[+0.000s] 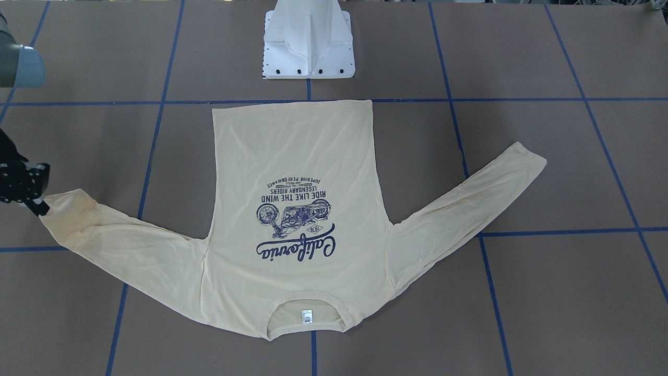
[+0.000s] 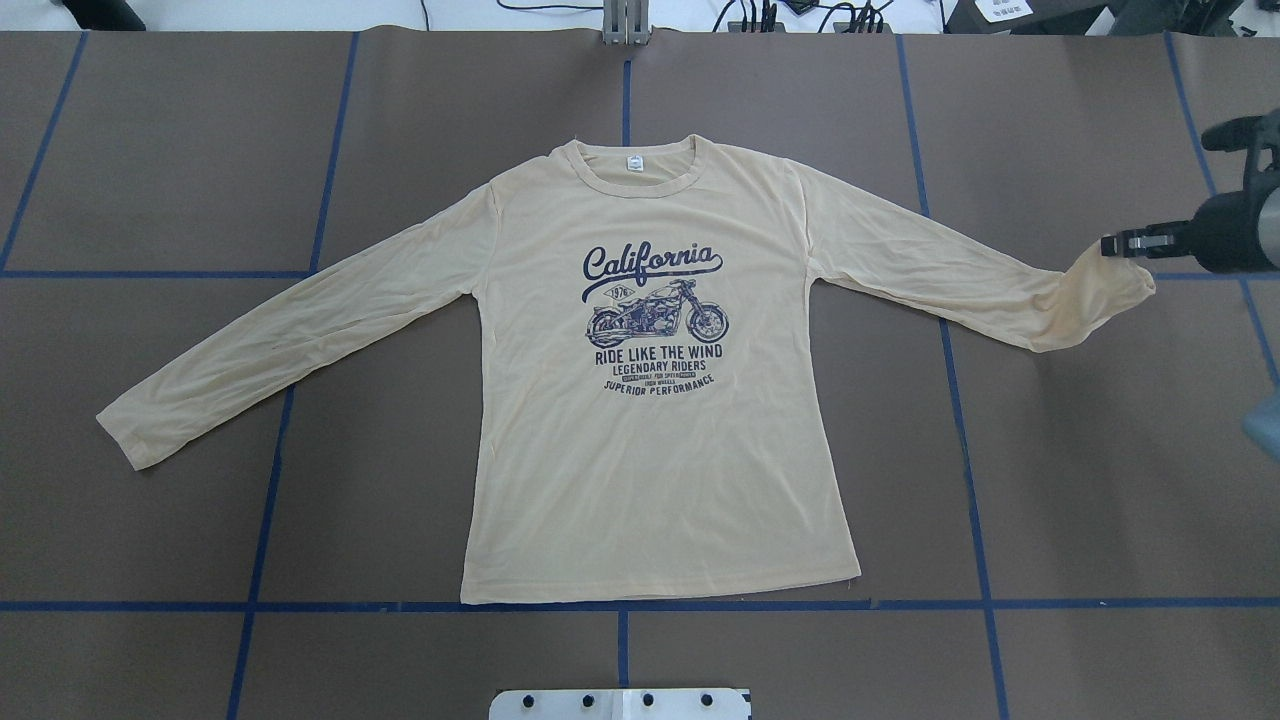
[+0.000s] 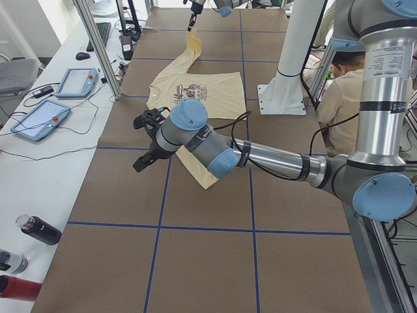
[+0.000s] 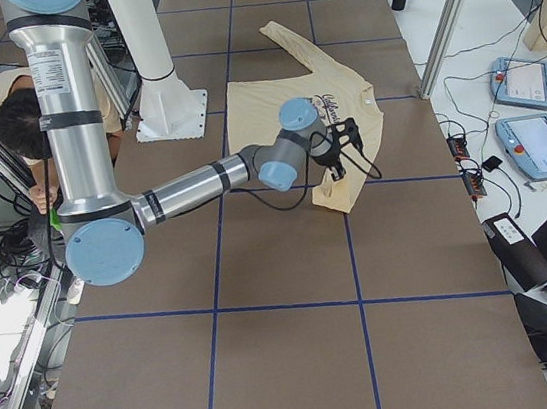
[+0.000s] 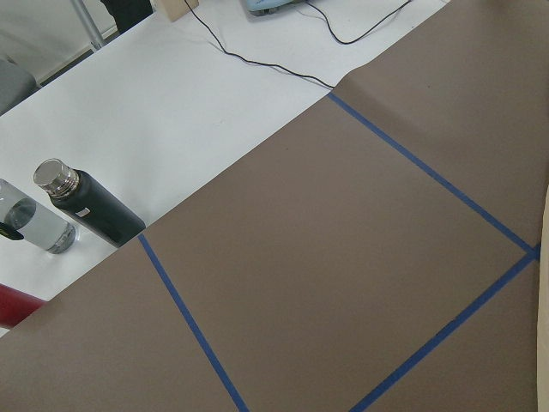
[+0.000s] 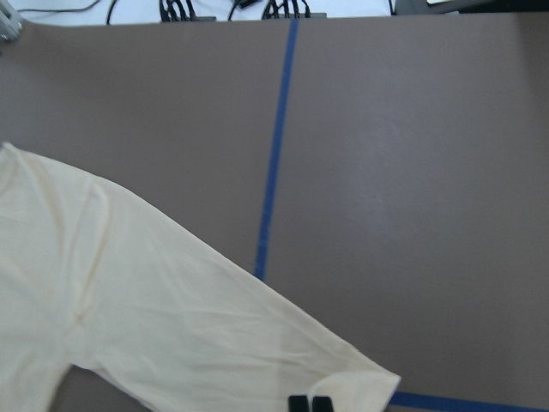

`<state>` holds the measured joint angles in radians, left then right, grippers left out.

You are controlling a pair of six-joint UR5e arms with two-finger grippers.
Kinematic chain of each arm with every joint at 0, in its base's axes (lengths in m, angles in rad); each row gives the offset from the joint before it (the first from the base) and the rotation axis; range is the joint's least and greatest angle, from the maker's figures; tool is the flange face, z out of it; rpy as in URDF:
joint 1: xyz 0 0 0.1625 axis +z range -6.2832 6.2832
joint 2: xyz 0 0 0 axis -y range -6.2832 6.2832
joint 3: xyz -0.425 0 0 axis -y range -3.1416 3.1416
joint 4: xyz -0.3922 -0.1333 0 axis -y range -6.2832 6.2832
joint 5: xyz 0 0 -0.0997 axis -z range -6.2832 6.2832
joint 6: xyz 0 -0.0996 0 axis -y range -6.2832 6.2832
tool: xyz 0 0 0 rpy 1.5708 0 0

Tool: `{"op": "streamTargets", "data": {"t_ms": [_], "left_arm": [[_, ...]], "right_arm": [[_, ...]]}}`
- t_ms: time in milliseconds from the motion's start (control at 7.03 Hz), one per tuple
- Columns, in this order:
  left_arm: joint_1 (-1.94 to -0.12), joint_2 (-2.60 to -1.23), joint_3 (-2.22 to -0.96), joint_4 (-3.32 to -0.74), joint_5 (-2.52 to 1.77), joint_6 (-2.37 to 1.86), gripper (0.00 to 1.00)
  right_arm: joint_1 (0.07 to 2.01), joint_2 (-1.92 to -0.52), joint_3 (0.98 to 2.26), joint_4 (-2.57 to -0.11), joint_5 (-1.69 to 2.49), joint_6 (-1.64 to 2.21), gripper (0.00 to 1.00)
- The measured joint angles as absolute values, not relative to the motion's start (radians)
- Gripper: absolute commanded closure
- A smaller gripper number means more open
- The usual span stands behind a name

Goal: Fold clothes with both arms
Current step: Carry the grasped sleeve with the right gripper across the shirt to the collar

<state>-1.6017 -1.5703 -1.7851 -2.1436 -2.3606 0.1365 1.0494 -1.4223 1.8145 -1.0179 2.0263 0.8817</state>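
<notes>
My right gripper pinched a cuff of the pale yellow long-sleeved T-shirt; nothing was folded yet. The left gripper was empty, but I couldn't tell whether it was open.

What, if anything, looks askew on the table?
The long-sleeved T-shirt lies flat, print up, except the sleeve cuff on the robot's right: bunched and lifted off the table, pinched in the right gripper.

Right claw has bare table ahead, behind and outward; only the shirt lies inward of it (sleeve pinched in its tips). Left claw: bare table below and outward, bottles well off past it.
</notes>
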Motion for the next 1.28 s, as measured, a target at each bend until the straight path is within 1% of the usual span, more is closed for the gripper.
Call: {"op": "streamTargets", "data": {"t_ms": [284, 427, 569, 853, 1138, 1280], "left_arm": [[-1.598, -1.568, -1.785, -2.143, -2.360, 0.136, 0.00], [-1.597, -1.568, -1.784, -2.143, -2.360, 0.136, 0.00], [-1.597, -1.568, -1.784, -2.144, -2.360, 0.135, 0.00], [-1.597, -1.568, -1.783, -2.144, -2.359, 0.135, 0.00], [-1.597, -1.568, -1.780, -2.144, -2.359, 0.135, 0.00], [-1.597, -1.568, -1.779, -2.144, -2.359, 0.135, 0.00]], "right_arm": [[0.940, -1.180, 1.836, -1.254, 1.945, 1.024, 1.00], [0.864, -1.070, 1.812, -1.319, 1.867, 1.110, 1.00], [0.789, -0.954, 1.746, -1.348, 1.785, 1.195, 1.00], [0.669, -0.733, 1.529, -1.338, 1.627, 1.299, 1.00], [0.580, -0.536, 1.249, -1.210, 1.522, 1.355, 1.00], [0.546, -0.466, 1.160, -1.169, 1.490, 1.372, 1.00]]}}
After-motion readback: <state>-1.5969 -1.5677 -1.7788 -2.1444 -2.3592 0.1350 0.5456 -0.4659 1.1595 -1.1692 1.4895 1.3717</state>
